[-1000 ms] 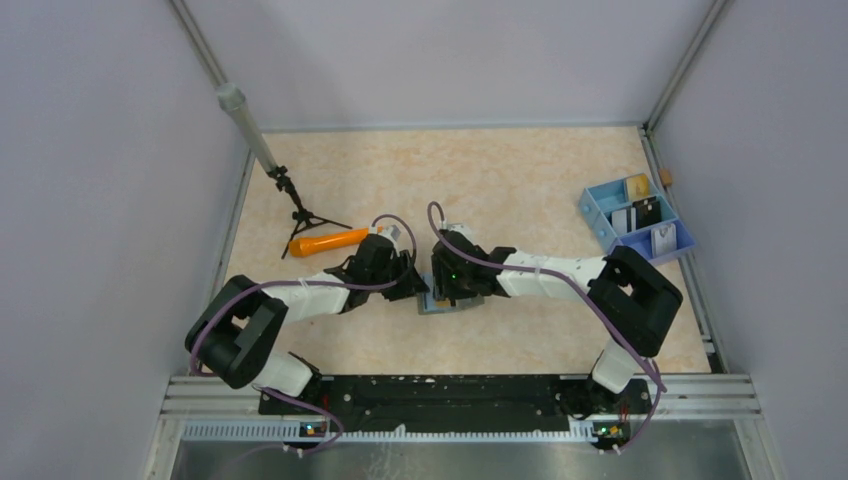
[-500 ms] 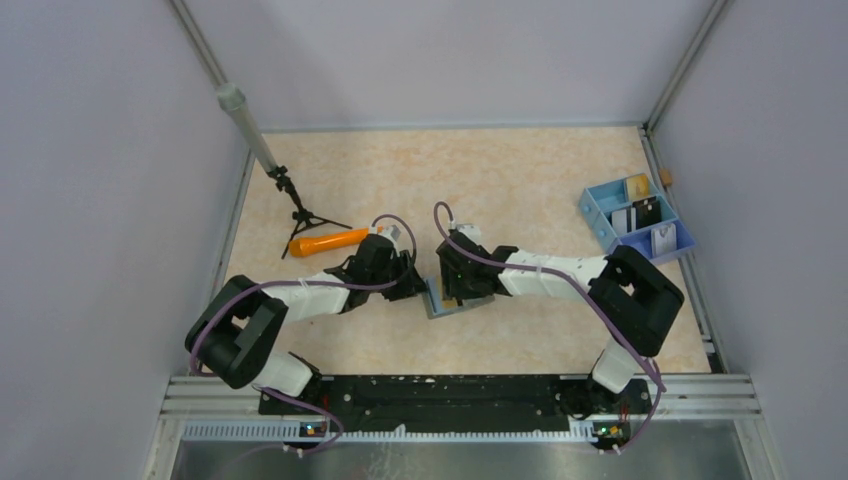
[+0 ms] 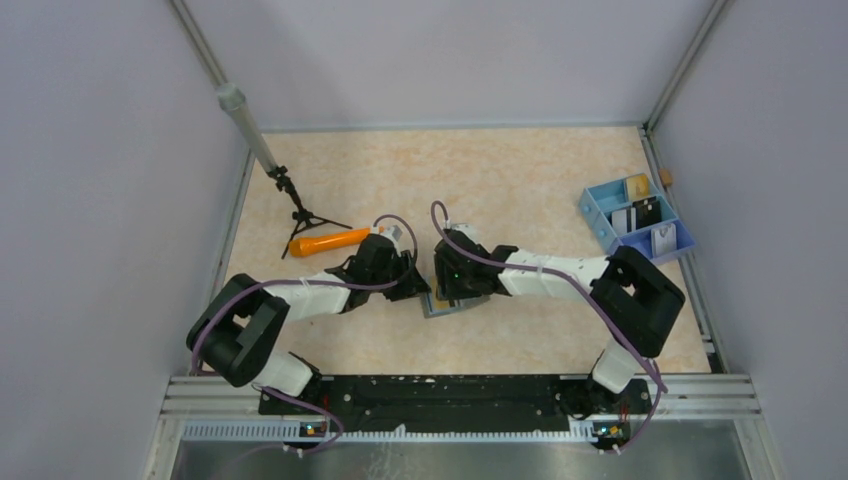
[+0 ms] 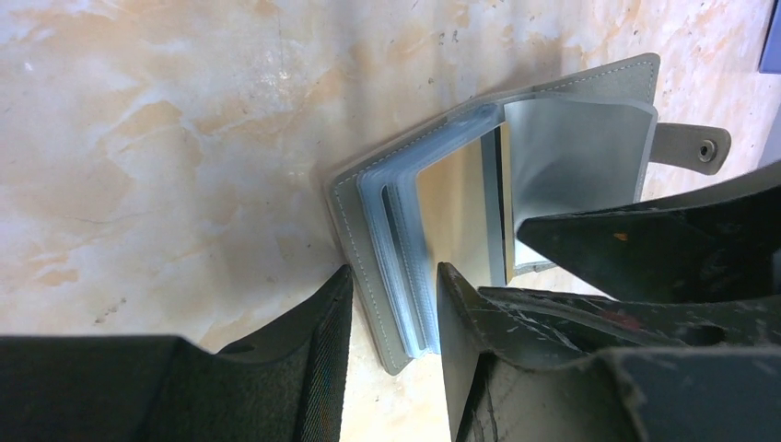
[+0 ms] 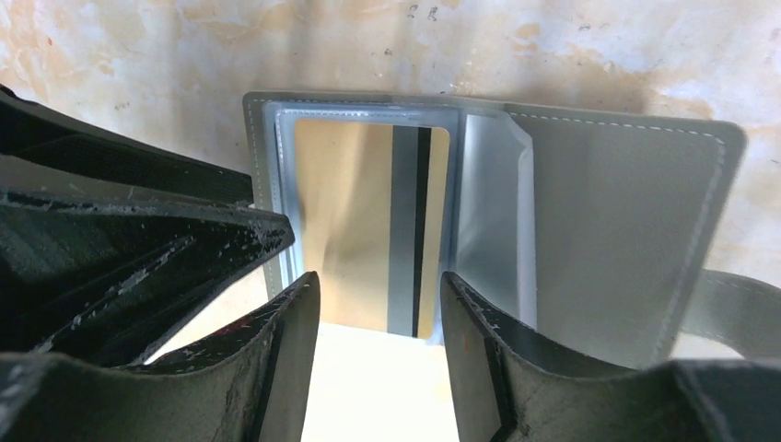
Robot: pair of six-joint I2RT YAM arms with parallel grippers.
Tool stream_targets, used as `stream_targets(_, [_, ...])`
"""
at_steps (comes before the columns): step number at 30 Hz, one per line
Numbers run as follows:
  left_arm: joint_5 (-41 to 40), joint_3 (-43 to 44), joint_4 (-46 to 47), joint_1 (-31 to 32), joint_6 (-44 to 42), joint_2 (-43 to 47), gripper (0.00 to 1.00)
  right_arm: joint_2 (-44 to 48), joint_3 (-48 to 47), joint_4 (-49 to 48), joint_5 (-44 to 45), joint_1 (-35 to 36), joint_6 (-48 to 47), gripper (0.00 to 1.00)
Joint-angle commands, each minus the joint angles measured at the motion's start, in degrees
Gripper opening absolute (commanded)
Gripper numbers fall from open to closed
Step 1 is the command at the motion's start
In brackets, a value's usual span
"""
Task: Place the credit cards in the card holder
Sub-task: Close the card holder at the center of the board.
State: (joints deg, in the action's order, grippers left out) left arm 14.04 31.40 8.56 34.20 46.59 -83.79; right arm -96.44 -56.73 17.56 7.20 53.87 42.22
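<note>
The grey card holder (image 3: 447, 307) lies open on the table between both grippers. My left gripper (image 4: 391, 272) is part open at the holder's left edge, one finger on the grey cover (image 4: 355, 230), the other against the stack of clear sleeves. A gold credit card (image 5: 350, 203) with a dark stripe sits in the top sleeve, also seen as the card (image 4: 456, 212). My right gripper (image 5: 379, 281) is open, its fingers either side of that card's near end. The right flap (image 5: 635, 221) lies flat. From above, the left gripper (image 3: 412, 288) and right gripper (image 3: 452, 290) nearly meet.
An orange carrot-shaped stick (image 3: 328, 241) lies left of the left gripper, beside a small black tripod (image 3: 300, 215) holding a grey pole (image 3: 245, 125). A blue and lilac compartment tray (image 3: 636, 222) with small dark and white things stands at the right edge. Walls enclose three sides.
Half a second ago the right gripper sat slightly further up-right, showing more of the holder's left side; it has come back over it. The left arm has hardly moved.
</note>
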Motion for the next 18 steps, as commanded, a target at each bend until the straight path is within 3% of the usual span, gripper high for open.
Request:
stream_targets(1, [-1.8,-0.1,0.1,-0.3,-0.4,1.7,0.40,6.5,-4.0,4.4,4.5,0.4,-2.1,0.53])
stream_targets(8, [-2.3,-0.1,-1.1,-0.3,-0.9,3.0,0.42,16.4,-0.6,10.3,8.1,-5.7,-3.2,0.59])
stream_targets(14, [-2.5,-0.3,-1.7,-0.4,-1.0,3.4,0.42,22.8,7.4,11.4,8.5,-14.7,-2.4,0.52])
stream_targets(18, [-2.0,-0.3,-1.7,-0.4,-0.8,3.4,0.42,23.6,12.5,9.5,8.1,-17.1,-1.9,0.49])
